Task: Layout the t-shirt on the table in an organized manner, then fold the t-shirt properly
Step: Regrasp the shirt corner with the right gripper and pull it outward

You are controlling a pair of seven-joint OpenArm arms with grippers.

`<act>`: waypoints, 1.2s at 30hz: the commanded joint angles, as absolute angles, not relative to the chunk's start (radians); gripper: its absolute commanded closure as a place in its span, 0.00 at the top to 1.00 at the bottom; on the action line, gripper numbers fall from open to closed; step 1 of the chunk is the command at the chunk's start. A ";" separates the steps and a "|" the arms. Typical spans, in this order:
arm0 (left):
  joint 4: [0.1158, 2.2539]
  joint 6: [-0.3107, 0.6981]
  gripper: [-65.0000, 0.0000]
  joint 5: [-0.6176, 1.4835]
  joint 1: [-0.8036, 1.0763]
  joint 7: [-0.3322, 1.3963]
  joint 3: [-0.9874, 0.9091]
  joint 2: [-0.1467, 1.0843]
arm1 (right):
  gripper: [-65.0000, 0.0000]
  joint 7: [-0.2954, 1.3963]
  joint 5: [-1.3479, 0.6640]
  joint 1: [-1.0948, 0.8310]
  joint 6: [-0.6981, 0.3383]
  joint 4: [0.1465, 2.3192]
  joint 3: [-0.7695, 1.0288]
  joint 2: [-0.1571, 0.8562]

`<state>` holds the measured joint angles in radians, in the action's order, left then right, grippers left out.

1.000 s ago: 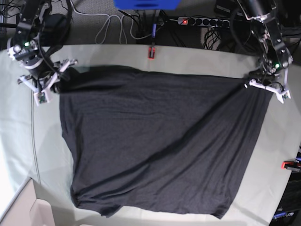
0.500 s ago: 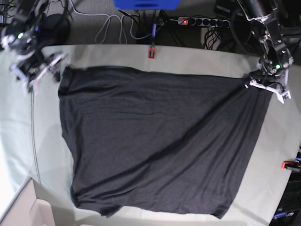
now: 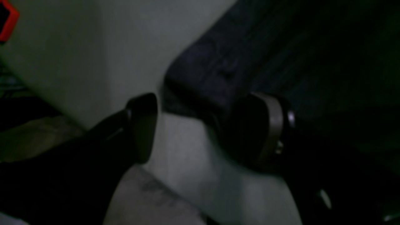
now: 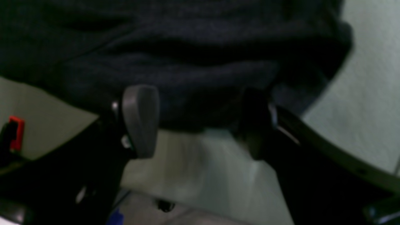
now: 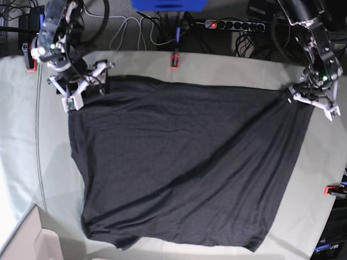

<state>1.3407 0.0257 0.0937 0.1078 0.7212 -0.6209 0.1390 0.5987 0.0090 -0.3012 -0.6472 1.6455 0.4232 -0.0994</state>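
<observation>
Both tools have let go of the shirt (image 5: 184, 162) within the last second. A second ago each was pinched on a far corner, stretching the top edge taut; now the right tool (image 5: 81, 86) has swung out and come back to hover over its corner, and the left tool (image 5: 312, 103) has opened where it stood. My reading is that the spreading pull is finished and the layout step is nearly done, with folding not yet begun.

The shirt lies flat on the surface (image 5: 21, 141), dark and broad, its far edge near the red clamp (image 5: 174, 59). Long shallow creases run across it, and the near edge by the camera is slightly rumpled, so some smoothing may be needed.

Right tool: jaws wide apart in the wrist view (image 4: 200, 125), nothing between them; bunched cloth (image 4: 187, 50) sits just beyond the pads, and I cannot tell whether it touches them.

Left tool: jaws also spread (image 3: 203, 131), bare surface showing between them. One pad sits against or just over the shirt's corner (image 3: 218, 68); the dim picture does not settle contact. Neither holds anything.
</observation>
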 commanded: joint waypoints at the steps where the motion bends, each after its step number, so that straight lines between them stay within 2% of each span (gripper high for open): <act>1: 1.354 0.019 0.66 0.093 0.094 0.707 -0.624 0.156 | 0.66 0.582 -0.005 -0.302 -0.648 1.652 0.426 -0.097; 9: 1.354 0.019 0.66 0.093 0.091 0.707 -0.624 0.156 | 0.65 0.582 -0.005 -0.294 -0.648 1.639 0.426 -0.097; 20: 1.354 0.019 0.66 0.093 0.071 0.707 -0.624 0.156 | 0.40 0.581 -0.005 -0.269 -0.650 1.511 0.424 -0.091; 22: 1.354 0.019 0.66 0.093 0.071 0.707 -0.624 0.156 | 0.31 0.581 -0.005 -0.272 -0.650 1.511 0.424 -0.091; 26: 1.360 0.019 0.66 0.093 0.071 0.707 -0.624 0.156 | 0.00 0.593 -0.004 -0.283 -0.650 1.540 0.427 -0.091; 36: 1.363 0.019 0.66 0.093 0.051 0.707 -0.624 0.156 | 0.00 0.593 -0.005 -0.521 -0.650 1.920 0.421 -0.133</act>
<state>1.3437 0.0261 0.0959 0.0628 0.7216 -0.6201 0.1402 0.6018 -0.0044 -0.5152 -0.6506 1.9064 0.4156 -0.1337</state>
